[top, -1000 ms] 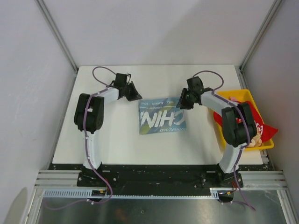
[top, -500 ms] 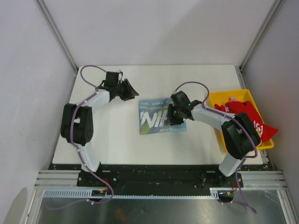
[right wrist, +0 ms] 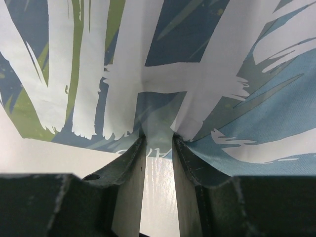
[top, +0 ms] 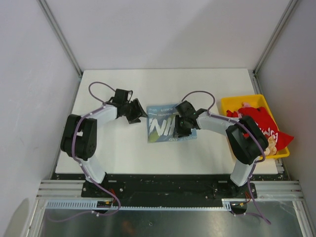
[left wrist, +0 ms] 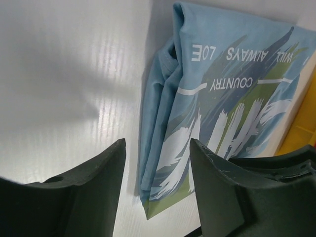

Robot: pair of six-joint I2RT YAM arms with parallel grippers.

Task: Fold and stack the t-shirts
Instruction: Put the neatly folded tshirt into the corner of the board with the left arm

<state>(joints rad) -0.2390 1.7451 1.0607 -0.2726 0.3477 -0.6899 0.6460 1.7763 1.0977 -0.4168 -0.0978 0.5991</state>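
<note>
Jaws on the left gripper point(left wrist: 158, 148) have just opened, empty, apparently to grasp the folded light blue t-shirt point(left wrist: 222, 94). The right gripper's point(right wrist: 158, 138), narrow, now reach its hem, grip unclear.

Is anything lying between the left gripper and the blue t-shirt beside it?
Nothing visible. Only a strip of bare table separates the open left gripper from the folded edge of the blue t-shirt nearest it.

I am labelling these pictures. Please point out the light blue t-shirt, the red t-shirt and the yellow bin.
light blue t-shirt point(top: 159, 127), top view, on its large lettering.
red t-shirt point(top: 254, 113), top view, bunched cloth inside bin.
yellow bin point(top: 228, 102), top view, bare far left corner.
</note>
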